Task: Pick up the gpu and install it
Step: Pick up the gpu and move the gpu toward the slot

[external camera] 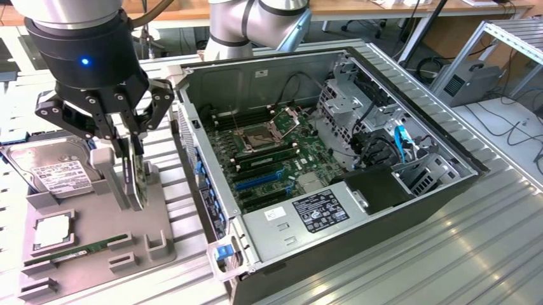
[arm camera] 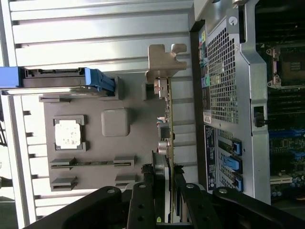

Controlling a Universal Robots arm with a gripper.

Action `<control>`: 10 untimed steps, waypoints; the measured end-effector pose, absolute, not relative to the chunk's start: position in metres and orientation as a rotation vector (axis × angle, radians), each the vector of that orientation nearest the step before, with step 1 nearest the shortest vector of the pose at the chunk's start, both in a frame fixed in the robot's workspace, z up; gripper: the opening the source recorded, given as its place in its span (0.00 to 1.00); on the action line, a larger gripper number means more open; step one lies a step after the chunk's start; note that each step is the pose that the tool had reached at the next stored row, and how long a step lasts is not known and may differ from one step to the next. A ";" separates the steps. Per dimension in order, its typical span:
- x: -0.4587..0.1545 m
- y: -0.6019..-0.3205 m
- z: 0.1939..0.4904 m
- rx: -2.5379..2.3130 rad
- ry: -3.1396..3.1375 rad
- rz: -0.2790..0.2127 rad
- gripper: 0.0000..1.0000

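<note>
Exterior view: the black multi-fingered gripper (external camera: 127, 141) is down over the grey moulded holder tray (external camera: 93, 254), on the exterior view's left of the open metal computer case (external camera: 339, 159). Its fingers straddle the gpu (external camera: 127, 175), a thin flat black card standing on edge in the tray's upright slots. The boxy silver hard drive with a white label (external camera: 51, 168) and the narrow green RAM stick (external camera: 76, 248) lie in their own bays of the tray. The blue expansion slots (external camera: 259, 181) on the green motherboard are bare.

Wrist view: the gpu (arm camera: 167, 119) shows edge-on, its silver metal bracket (arm camera: 164, 62) at the far end beside a tray post. The gripper (arm camera: 163, 191) is clenched on the card's near end, a finger against each face.

This reads as the pick-up step, with the card grasped but apparently not clear of the tray. Freeing it likely calls for a straight pull out of the slots, without twisting, as the card is thin and the posts sit close
</note>
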State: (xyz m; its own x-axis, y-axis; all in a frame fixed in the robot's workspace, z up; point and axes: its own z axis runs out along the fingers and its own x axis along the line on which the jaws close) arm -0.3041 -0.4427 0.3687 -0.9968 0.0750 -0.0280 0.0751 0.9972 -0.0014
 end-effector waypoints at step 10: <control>-0.304 -0.443 0.371 0.117 3.111 -0.004 0.27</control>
State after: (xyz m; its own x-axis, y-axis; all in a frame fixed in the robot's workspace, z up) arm -0.3041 -0.4427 0.3709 -0.9968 0.0750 -0.0281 0.0751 0.9972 -0.0014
